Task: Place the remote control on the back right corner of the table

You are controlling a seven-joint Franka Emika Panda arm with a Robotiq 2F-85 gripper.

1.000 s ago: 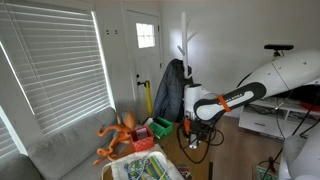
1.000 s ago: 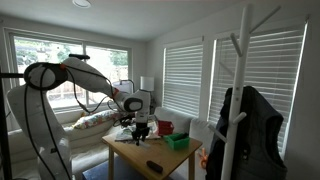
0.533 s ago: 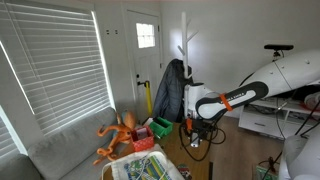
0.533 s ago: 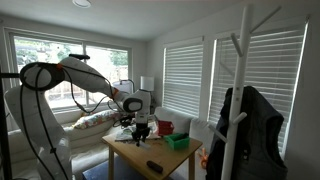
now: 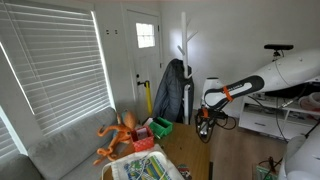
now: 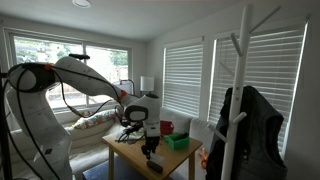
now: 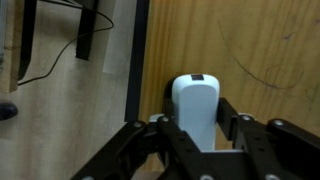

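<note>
You're at the placing step. In the wrist view the remote control (image 7: pixel 195 108) sits between the fingers of the gripper (image 7: pixel 199 124), and the jaws look pinched against its two long sides. It lies over the wooden top of the table (image 7: pixel 262 60), just beside the table's edge, with the floor (image 7: pixel 70 115) beyond. In both exterior views the gripper (image 5: pixel 205 127) (image 6: pixel 150 149) hangs low over one end of the table (image 6: pixel 124 149). I can't tell whether the remote already touches the wood.

Next, I'd judge, you ease down until it rests flat, spread the jaws, then lift straight up. Keep it inboard of that edge, since a nudge outward could tip it off.
</note>
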